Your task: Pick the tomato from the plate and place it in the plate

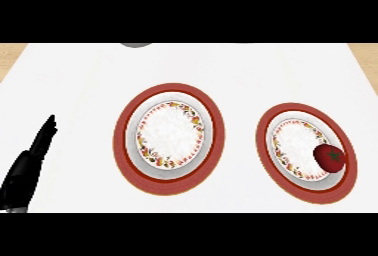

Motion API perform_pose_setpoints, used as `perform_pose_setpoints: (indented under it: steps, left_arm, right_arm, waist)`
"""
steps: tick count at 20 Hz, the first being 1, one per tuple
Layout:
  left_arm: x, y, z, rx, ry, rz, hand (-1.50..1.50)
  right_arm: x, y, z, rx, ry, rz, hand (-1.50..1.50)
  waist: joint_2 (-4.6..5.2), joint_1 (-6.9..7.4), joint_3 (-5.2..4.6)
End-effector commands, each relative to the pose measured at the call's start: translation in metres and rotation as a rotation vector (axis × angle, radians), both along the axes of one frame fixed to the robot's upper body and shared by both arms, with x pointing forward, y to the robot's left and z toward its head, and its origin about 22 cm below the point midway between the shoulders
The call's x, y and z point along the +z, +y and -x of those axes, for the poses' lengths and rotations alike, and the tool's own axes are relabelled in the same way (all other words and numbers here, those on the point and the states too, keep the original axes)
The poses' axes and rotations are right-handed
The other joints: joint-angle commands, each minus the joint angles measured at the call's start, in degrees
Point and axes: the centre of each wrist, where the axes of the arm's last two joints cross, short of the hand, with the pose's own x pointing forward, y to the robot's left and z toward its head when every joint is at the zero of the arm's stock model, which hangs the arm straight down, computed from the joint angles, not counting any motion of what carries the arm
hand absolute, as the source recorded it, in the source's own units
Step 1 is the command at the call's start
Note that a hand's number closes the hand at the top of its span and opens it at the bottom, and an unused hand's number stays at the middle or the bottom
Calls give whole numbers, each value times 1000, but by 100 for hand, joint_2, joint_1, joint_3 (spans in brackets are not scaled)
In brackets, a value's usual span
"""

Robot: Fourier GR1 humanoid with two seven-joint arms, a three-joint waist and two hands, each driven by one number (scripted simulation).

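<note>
Toward the white counter's [74, 75] right edge, you have the round red tomato [330, 158] on the red-rimmed patterned plate [295, 186], at its right rim. A matching plate [168, 186] sits mid-counter. Your black left hand [31, 157] rests at the left edge, fingers straight and together, holding nothing.

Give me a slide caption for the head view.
Tomato on the right plate; left plate bare; left hand resting nearby.

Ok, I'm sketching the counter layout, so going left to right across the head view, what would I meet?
Left hand, resting at the left edge → left plate, holding nothing → right plate → tomato, sitting on that plate's right side.
</note>
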Motion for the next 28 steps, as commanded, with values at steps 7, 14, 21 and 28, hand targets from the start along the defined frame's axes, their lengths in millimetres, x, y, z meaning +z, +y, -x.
perform_pose_setpoints:
  steps: [7, 14, 21, 28]
  left_arm:
    - [0, -2, 2, -6, 11, -1, 0]
    - [-8, 6, -3, 16, -1, -11, 0]
    - [-12, 4, -8, 1, 0, 1, 0]
    - [-7, 8, 11, 0, 3, -8, 0]
  right_arm:
    - [-29, 17, -30, 166, 163, 260, -150]
    - [-38, 33, -60, 247, 198, 336, -150]
    - [-79, 35, -72, 296, 235, 331, -150]
    - [-84, 36, -56, 333, 254, 363, -150]
  waist:
    - [-3, -15, 6]
    - [-6, -37, 1]
    - [-2, -44, 1]
    - [-15, -67, 0]
